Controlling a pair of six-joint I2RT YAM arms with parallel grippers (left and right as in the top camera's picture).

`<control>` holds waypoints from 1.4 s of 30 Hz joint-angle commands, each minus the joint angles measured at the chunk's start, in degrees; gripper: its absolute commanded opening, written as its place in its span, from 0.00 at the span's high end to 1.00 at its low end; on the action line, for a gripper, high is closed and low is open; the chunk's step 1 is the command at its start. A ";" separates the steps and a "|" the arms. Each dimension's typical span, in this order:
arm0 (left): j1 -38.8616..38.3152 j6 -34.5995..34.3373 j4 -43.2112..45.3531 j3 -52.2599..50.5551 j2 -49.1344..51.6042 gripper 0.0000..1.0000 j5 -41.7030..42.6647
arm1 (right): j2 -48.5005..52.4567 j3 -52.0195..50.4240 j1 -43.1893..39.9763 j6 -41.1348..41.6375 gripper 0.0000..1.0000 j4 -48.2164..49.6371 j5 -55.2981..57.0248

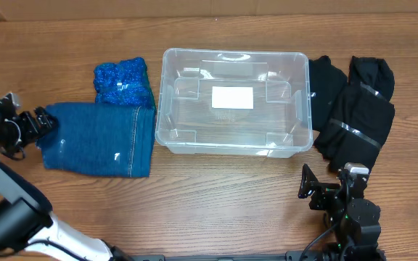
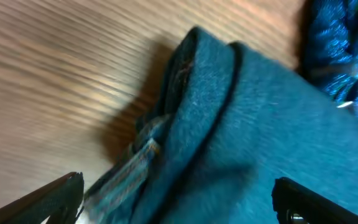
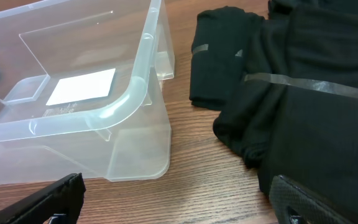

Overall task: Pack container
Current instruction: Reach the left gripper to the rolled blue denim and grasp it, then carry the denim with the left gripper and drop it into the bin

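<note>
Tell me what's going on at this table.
Two robot arms are set to pack clothes into a clear bin, which is empty. The left claw is open at the edge of the folded denim, seemingly about to grab it. The right claw is open near the bin's front corner, beside the black clothes. Nothing is held yet.

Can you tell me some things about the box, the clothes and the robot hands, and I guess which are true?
1. The clear container has no clothes in it. True.
2. The black clothes lie on the container's left. False: they lie on its right.
3. The left hand is open at the edge of the folded blue denim. True.
4. The right hand grips a black garment. False: it is open and holds nothing.
5. The sparkly blue bundle sits inside the container. False: it is on the table, beside the denim.
</note>
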 commanded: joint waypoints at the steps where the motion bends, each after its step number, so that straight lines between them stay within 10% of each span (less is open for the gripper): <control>1: -0.50 3.54 0.26 1.14 7.50 0.00 6.51 | -0.52 -1.03 -0.28 0.26 0.00 -0.04 -0.11; 3: -0.52 3.26 0.44 1.14 11.67 0.11 7.48 | -0.52 -1.03 -0.28 0.26 0.00 -0.04 -0.11; 6: -0.55 1.84 0.35 1.25 14.05 0.69 17.90 | -0.52 -1.03 -0.28 0.26 0.00 -0.04 -0.11; 11: -0.68 -3.96 -10.67 9.57 6.01 0.96 27.93 | -0.52 -1.03 -0.28 0.26 0.00 -0.04 -0.11; 15: -2.29 -11.65 -17.44 16.39 -10.51 0.96 34.12 | -0.52 -1.03 -0.28 0.26 0.00 -0.04 -0.11; 23: -12.41 -48.96 -6.32 17.42 -40.63 0.96 24.81 | -0.52 -1.03 -0.28 0.26 0.00 -0.04 -0.11; 32: -60.59 -72.48 5.92 15.47 -24.76 0.96 -14.32 | -0.52 -1.03 -0.28 0.26 0.00 -0.04 -0.13; 38: -70.44 -77.07 15.43 15.47 -7.50 0.96 -19.21 | -0.52 -1.03 -0.28 0.26 0.00 -0.04 -0.11; 42: -68.28 -65.24 9.86 15.54 -8.04 0.38 -19.19 | -0.52 -1.03 -0.28 0.26 0.00 -0.04 -0.13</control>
